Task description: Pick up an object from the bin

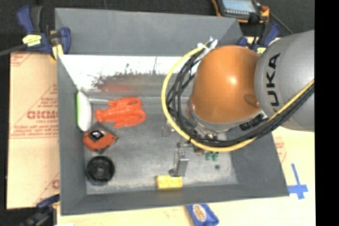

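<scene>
Status: pick not yet made, as far as you can judge; every item lies on the bin (68,129) floor.
Nearest item: small yellow block (169,182), near edge, middle, just beside the gripper (178,164).
Left side: orange lobster toy (121,111), black disc (99,169).
Arm: reaches in from the right, wrist bent down.
Gripper apart or together: you cannot tell.

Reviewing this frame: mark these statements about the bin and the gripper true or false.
1. An orange lobster toy lies in the left half of the bin. True.
2. The black round thing rests on top of the lobster. False: it lies apart, in the lower left corner of the floor.
3. A yellow block lies just below the gripper in the view. True.
4. The gripper is over the lobster. False: it is well to the right of it.
</scene>
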You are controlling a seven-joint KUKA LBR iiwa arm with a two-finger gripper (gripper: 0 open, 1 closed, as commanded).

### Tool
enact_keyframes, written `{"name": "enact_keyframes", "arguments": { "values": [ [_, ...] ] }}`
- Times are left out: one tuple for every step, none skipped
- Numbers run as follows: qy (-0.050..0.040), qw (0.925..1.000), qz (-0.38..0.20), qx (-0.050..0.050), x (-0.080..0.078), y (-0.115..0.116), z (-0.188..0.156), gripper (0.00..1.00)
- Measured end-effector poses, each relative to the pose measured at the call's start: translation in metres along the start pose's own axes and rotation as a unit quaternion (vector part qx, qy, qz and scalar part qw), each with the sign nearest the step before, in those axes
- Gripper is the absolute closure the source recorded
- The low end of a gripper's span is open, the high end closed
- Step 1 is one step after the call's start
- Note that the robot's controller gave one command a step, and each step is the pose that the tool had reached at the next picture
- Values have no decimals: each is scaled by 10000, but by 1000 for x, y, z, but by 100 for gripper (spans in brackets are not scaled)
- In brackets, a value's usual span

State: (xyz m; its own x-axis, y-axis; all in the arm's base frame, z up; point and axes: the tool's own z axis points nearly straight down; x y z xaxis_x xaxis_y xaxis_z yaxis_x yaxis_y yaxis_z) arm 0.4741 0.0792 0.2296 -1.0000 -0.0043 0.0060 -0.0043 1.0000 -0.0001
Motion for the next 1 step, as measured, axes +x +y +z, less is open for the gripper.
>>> {"name": "enact_keyframes", "arguments": {
  "values": [
    [-42,10000,20,-5,-1,0,-4,0]
  ]
}}
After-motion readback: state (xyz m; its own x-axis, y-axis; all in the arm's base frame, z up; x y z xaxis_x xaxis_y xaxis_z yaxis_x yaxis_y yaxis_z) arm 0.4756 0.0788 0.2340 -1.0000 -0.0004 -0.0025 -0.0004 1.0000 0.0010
